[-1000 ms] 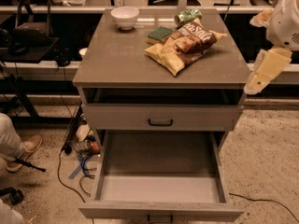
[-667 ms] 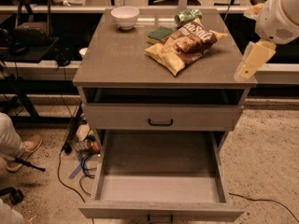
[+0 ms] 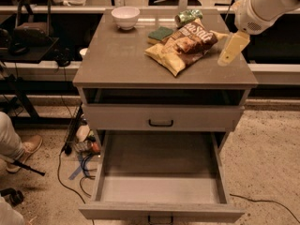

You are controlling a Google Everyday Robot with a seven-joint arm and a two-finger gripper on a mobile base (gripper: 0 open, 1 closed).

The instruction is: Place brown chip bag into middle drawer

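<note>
The brown chip bag (image 3: pixel 183 45) lies flat on the grey cabinet top (image 3: pixel 117 55), toward the back right. It is dark brown and pale yellow with white lettering. The middle drawer (image 3: pixel 161 172) is pulled wide open below, its floor bare. My gripper (image 3: pixel 231 48) hangs over the top's right edge, just right of the bag and apart from it. It holds nothing.
A white bowl (image 3: pixel 125 17) stands at the back left of the top. A green-topped sponge (image 3: pixel 161 33) and a green can (image 3: pixel 188 17) lie behind the bag. The upper drawer front (image 3: pixel 161 118) is closed. Cables (image 3: pixel 77 168) and a person's shoe (image 3: pixel 26 146) are on the floor at left.
My gripper has moved left and toward the back, from beside the cabinet's right edge to over the top's right side, closer to the chip bag. The bag and drawer have not moved.
</note>
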